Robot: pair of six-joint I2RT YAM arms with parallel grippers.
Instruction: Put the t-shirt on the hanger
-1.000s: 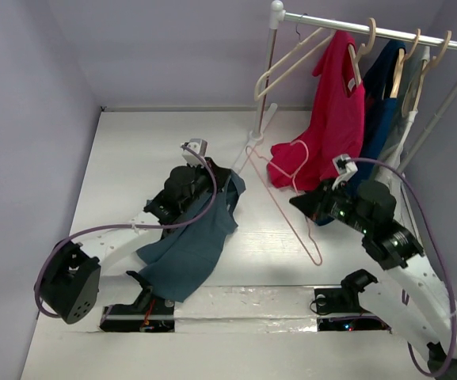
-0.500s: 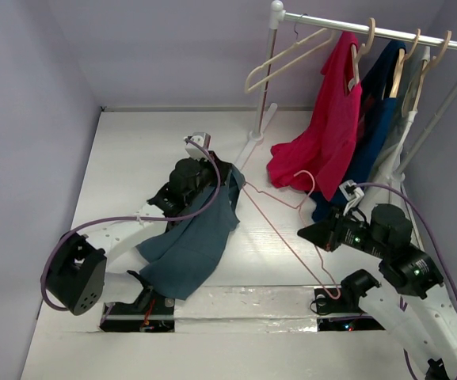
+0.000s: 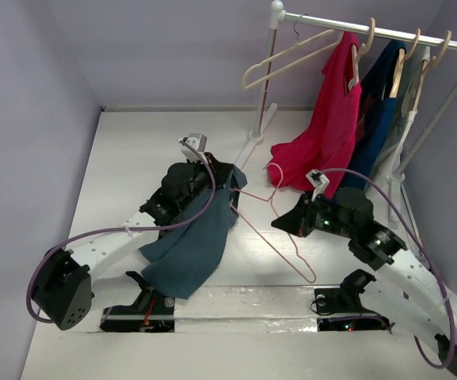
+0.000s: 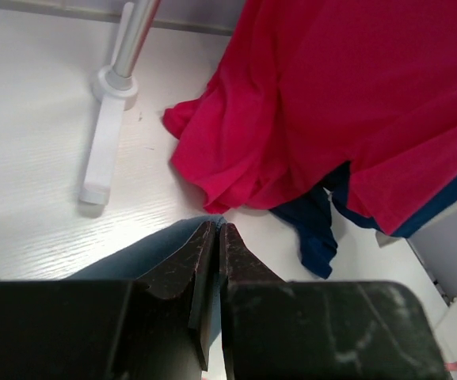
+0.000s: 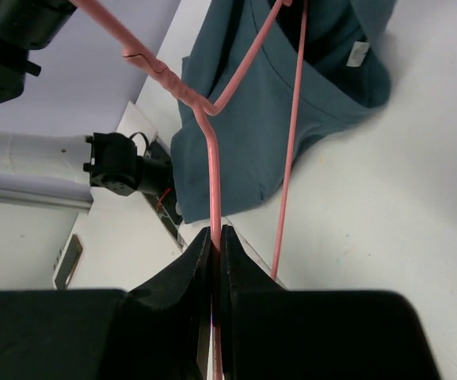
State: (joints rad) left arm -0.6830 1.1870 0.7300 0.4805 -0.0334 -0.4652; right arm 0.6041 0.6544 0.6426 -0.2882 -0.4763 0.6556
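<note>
Right hand (image 5: 216,236) is clamped shut on one slim rod of the pink hanger (image 5: 212,166), arm reaching in low and holding it tilted over the worktop (image 3: 133,150), one end inside the t-shirt's neck opening. Left hand (image 3: 230,180) is pinched closed on the t-shirt's top edge, arm stretched forward, fabric draping back toward the bases. Red shirt (image 3: 323,134) hangs on the rack behind.
</note>
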